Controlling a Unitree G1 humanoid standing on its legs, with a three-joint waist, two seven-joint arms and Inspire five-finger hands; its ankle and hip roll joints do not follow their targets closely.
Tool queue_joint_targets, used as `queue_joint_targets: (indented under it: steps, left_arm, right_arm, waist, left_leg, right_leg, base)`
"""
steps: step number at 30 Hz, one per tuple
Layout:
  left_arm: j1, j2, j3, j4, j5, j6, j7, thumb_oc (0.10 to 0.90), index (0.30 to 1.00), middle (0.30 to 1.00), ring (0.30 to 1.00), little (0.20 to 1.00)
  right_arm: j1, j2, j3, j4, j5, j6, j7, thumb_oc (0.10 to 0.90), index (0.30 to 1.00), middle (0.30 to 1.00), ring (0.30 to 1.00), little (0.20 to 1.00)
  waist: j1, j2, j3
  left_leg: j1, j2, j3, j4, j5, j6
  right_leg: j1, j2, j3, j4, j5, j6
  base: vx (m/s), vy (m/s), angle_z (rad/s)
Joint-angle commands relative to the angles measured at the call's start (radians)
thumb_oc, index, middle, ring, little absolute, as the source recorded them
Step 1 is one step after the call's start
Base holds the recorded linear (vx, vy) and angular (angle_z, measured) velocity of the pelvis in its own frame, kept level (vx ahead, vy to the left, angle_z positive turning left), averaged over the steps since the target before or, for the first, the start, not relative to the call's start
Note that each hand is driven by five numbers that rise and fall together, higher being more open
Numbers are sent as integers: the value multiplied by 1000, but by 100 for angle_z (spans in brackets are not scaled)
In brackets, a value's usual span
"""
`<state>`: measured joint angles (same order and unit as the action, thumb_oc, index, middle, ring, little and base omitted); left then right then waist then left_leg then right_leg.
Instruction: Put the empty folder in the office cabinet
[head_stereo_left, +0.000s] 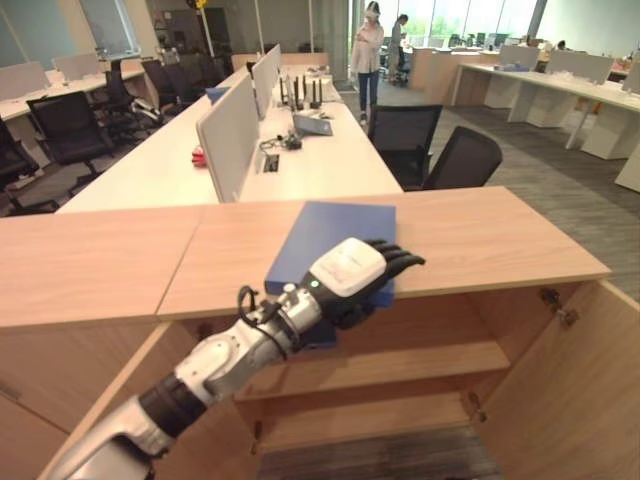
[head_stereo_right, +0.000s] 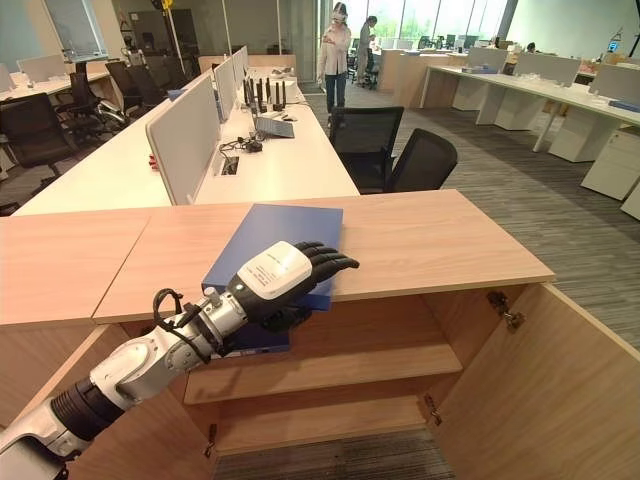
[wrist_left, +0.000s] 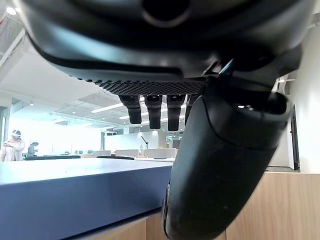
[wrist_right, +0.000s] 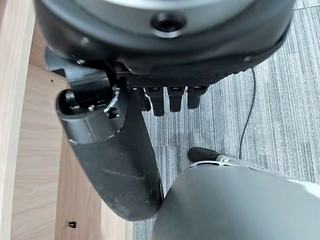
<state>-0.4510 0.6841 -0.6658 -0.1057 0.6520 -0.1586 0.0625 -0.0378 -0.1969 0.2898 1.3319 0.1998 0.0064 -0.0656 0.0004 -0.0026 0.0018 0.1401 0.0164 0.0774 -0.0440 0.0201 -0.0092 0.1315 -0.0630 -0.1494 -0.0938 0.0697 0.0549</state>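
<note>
A blue folder (head_stereo_left: 335, 235) lies flat on the wooden cabinet top (head_stereo_left: 480, 235), its near end sticking out past the front edge. My left hand (head_stereo_left: 350, 270) reaches over the folder's near right corner. Its fingers (wrist_left: 152, 107) stretch straight a little above the cover (wrist_left: 60, 195), and its thumb (wrist_left: 220, 165) hangs down at the overhanging edge. The hand looks open, not clamped on the folder. Below, the cabinet stands open with a blue folder on the upper shelf. My right hand (wrist_right: 115, 150) hangs relaxed over grey carpet beside a wooden panel.
The cabinet's right door (head_stereo_left: 580, 390) is swung open toward me. Behind the cabinet run long white desks (head_stereo_left: 320, 160) with grey dividers, monitors and black office chairs (head_stereo_left: 460, 155). Two persons (head_stereo_left: 368, 50) stand far off in the aisle.
</note>
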Motion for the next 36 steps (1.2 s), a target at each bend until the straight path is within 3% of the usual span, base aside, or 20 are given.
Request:
queue_joint_targets:
  steps: [1, 13, 20, 28, 29, 30, 31, 36]
  left_arm:
    - [-105, -23, 149, 23, -2, 9, 92, 800, 900, 900, 900, 900]
    - [-84, -23, 161, 73, 29, 28, 93, 800, 900, 900, 900, 900]
    - [-94, 2, 146, 136, 142, 48, 125, 800, 900, 900, 900, 900]
    - [-65, -23, 160, 209, 197, 83, 187, 800, 900, 900, 900, 900]
    - [-64, -28, 159, 218, 202, 85, 193, 759, 839, 839, 839, 839]
    - [-59, -34, 158, 229, 205, 88, 200, 552, 528, 528, 528, 528]
    - [-56, -37, 159, 239, 207, 93, 206, 400, 300, 300, 300, 300]
    - [-50, -57, 146, 285, 213, 101, 219, 400, 300, 300, 300, 300]
  right_arm:
    - [-19, -9, 7, 22, -11, -12, -11, 800, 900, 900, 900, 900]
    - [-13, -12, 0, 23, -17, -8, -9, 800, 900, 900, 900, 900]
    - [-12, -15, 1, 23, -24, -9, -14, 800, 900, 900, 900, 900]
    - [-11, -8, 3, 24, -32, -11, -29, 800, 900, 900, 900, 900]
    - [-11, -8, 4, 23, -33, -11, -31, 800, 900, 900, 900, 900]
    - [-12, -9, 5, 23, -35, -12, -34, 800, 900, 900, 900, 900]
    - [-13, -7, 6, 22, -38, -14, -35, 800, 900, 900, 900, 900]
    - [-19, -6, 10, 21, -42, -16, -44, 800, 900, 900, 900, 900]
  waist:
    - [-4, -63, -1]
    - [-7, -63, 3]
    - [-10, -63, 3]
    - [-9, -68, 3]
    - [-9, -67, 3]
    - [-9, -68, 2]
    - [-9, -68, 2]
    - [-11, -69, 1]
  left_leg:
    - [24, -46, -9, 185, -259, 24]
    - [27, -47, -7, 179, -258, 26]
    - [31, -48, -2, 174, -258, 27]
    - [31, -48, 1, 175, -259, 29]
    - [31, -48, 2, 175, -259, 29]
    - [32, -48, 2, 175, -260, 29]
    - [32, -47, 2, 175, -260, 29]
    - [35, -48, 3, 174, -259, 30]
  right_leg:
    - [12, 24, -38, 6, -49, 21]
    - [11, 25, -36, 6, -46, 21]
    - [10, 27, -32, 6, -45, 22]
    - [12, 27, -29, 6, -46, 21]
    - [12, 27, -28, 6, -46, 21]
    - [12, 27, -27, 6, -46, 21]
    - [12, 27, -27, 6, -46, 21]
    - [14, 27, -25, 6, -45, 20]
  base:
    - [0, 0, 0]
    - [0, 0, 0]
    - [0, 0, 0]
    - [0, 0, 0]
    - [0, 0, 0]
    - [0, 0, 0]
    - [0, 0, 0]
    - [1, -1, -2]
